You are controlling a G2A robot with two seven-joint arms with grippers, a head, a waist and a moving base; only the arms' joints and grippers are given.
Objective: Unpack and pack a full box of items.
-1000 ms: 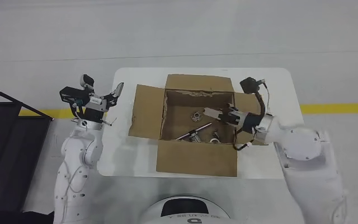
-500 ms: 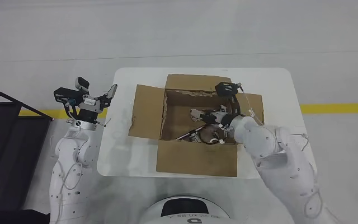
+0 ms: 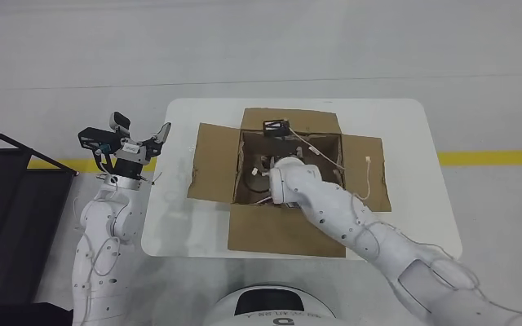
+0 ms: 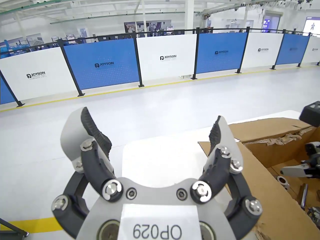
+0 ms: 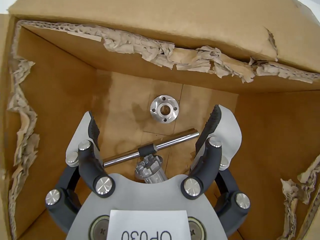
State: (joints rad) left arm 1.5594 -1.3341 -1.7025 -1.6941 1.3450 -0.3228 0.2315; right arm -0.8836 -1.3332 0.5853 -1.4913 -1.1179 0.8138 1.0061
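Note:
An open cardboard box (image 3: 214, 163) sits mid-table with its flaps spread. My right arm (image 3: 287, 175) leans into it. On the box floor lie a round metal flange (image 5: 164, 109), a steel rod (image 5: 172, 139) with a dark collar, and a notched metal part (image 5: 149, 166). My right gripper (image 5: 153, 115) hangs open just above the rod, its fingers either side of it and nothing held. Off the table's left edge, my left gripper (image 3: 143, 128) is raised and open (image 4: 151, 116), empty. The left wrist view catches the box (image 4: 260, 128) from the side.
The white table (image 3: 179, 224) has bare surface left of the box and at the right end. Torn paper lining (image 5: 190, 56) rims the box's inner walls. A black frame (image 3: 24, 191) stands on the floor at far left.
My right arm has swung from the box's right side across to its middle and down inside. The left arm shifted slightly left, then stayed put.

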